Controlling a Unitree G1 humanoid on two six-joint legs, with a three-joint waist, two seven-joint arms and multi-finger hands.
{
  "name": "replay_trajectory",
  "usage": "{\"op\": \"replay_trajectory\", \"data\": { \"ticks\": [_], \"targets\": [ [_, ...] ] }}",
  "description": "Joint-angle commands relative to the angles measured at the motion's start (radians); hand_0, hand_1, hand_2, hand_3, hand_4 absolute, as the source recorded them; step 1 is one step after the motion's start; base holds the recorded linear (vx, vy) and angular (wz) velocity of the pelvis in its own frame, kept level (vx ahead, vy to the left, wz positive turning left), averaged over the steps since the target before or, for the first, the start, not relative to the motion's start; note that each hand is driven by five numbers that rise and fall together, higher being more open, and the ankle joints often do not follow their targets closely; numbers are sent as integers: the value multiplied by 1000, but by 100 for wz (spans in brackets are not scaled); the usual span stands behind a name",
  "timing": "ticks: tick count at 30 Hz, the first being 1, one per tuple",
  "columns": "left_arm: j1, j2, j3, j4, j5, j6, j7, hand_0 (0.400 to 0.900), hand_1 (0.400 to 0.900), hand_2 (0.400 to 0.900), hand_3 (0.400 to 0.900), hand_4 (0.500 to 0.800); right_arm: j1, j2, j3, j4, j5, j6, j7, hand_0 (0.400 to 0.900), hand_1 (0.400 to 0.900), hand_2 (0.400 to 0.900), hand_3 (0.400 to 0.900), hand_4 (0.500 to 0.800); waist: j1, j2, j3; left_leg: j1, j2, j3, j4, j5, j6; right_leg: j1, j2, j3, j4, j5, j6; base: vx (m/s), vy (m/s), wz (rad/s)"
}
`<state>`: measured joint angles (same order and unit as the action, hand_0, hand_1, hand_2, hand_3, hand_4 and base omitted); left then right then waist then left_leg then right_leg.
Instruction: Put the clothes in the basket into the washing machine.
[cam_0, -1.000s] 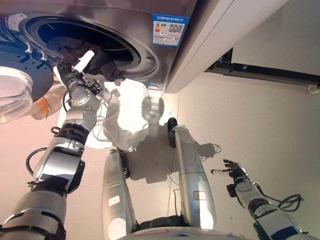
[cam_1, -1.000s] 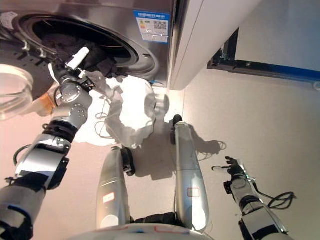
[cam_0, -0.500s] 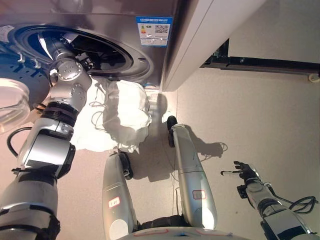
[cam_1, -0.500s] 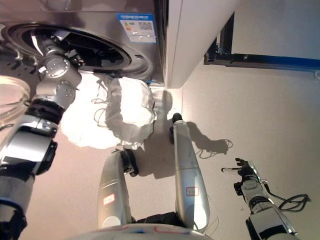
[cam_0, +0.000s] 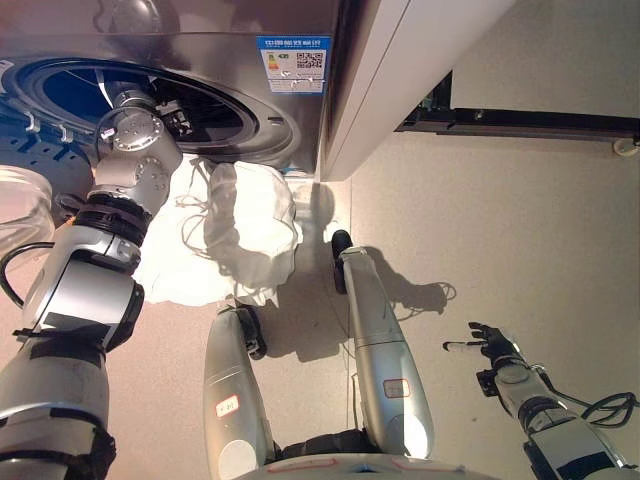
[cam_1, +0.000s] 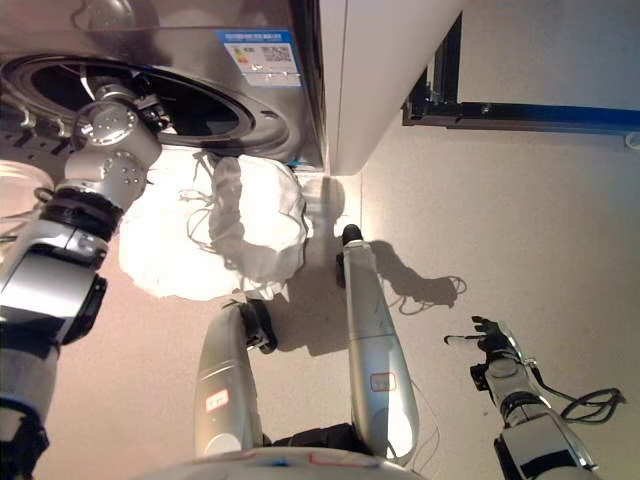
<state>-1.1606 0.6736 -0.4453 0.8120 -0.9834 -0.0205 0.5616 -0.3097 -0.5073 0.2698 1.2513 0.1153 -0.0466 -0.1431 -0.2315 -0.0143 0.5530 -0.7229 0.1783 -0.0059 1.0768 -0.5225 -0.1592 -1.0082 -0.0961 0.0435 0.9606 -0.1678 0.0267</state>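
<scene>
My left hand (cam_0: 165, 105) is inside the washer (cam_0: 215, 100) drum; I cannot tell its finger state. White clothes (cam_0: 240, 225) lie in the basket (cam_0: 175, 285) just below the door opening. Right hand (cam_0: 492, 345) idles, fingers relaxed. Advice: draw the left hand back out and reach down to the basket.

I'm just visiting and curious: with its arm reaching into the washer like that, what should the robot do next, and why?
Probably draw the left robot hand back out of the washing machine and reach down to the white basket, which sits on the floor below the opening. The fingers are hidden inside the drum, so whether they hold anything cannot be told. The right robot hand hangs open, idle.
</scene>
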Motion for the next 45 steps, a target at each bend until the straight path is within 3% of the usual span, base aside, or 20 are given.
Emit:
{"op": "replay_trajectory", "data": {
  "ticks": [1,8,15,22,27,28,35,38,41,45],
  "targets": [
    [-40,77,5,-12,-2,-90,-3,900,900,900,900,800,145,-44,-17,39,-2,32,-37,900,900,900,900,800,-19,-9,-142,-105,-14,35,-12,119,130,80,-49,21,-78,-23,21,-31,-1,4],
    [14,56,44,13,-47,-75,-47,900,900,900,900,800,146,-33,4,-4,11,49,-62,900,900,900,900,800,-10,-14,-147,-115,-12,33,-9,115,129,85,-54,15,-84,-25,21,-23,-6,2],
    [121,0,97,64,-60,-54,-110,900,900,900,900,800,143,-10,24,-45,26,67,-92,900,900,900,900,800,4,-19,-161,-82,-13,43,-77,131,124,126,-57,3,-146,-9,20,-46,-14,6],
    [284,-90,161,116,-37,-15,-229,900,900,900,900,800,144,19,40,-85,46,82,-126,900,900,900,900,800,32,-22,-187,-14,-8,56,-162,146,113,199,-79,-20,-219,7,26,-57,-27,6],
    [436,-186,187,193,-4,-6,-315,900,900,900,900,800,133,50,46,-77,53,61,-140,900,900,900,900,800,63,-27,-223,82,-8,58,-261,175,105,301,-99,-38,-316,27,32,-54,-42,4],
    [468,-208,191,214,9,-15,-331,900,900,900,900,800,130,58,44,-70,55,55,-140,900,900,900,900,800,67,-34,-232,96,-11,66,-303,224,107,322,-108,-44,-367,68,26,-105,-77,6],
    [670,-315,211,332,141,-67,-408,900,900,900,900,800,129,90,16,-17,38,12,-137,900,900,900,900,800,120,-42,-277,240,-10,72,-420,263,92,492,-142,-69,-491,88,51,-27,-56,1],
    [747,-346,216,391,245,-78,-445,900,900,900,900,800,127,97,4,-5,19,4,-126,900,900,900,900,800,148,-44,-298,294,-15,77,-461,272,89,567,-158,-92,-543,97,61,-20,-64,2],
    [824,-367,216,447,356,-49,-464,900,900,900,900,800,131,106,-5,4,13,0,-122,900,900,900,900,800,177,-45,-332,379,-27,83,-545,301,84,670,-169,-125,-631,114,69,45,-54,3],
    [934,-378,270,506,427,9,-502,900,900,900,900,800,157,120,-28,18,-38,7,-109,900,900,900,900,800,208,-44,-394,528,-61,106,-716,346,82,826,-173,-164,-777,146,93,160,-3,5]
  ]
}}
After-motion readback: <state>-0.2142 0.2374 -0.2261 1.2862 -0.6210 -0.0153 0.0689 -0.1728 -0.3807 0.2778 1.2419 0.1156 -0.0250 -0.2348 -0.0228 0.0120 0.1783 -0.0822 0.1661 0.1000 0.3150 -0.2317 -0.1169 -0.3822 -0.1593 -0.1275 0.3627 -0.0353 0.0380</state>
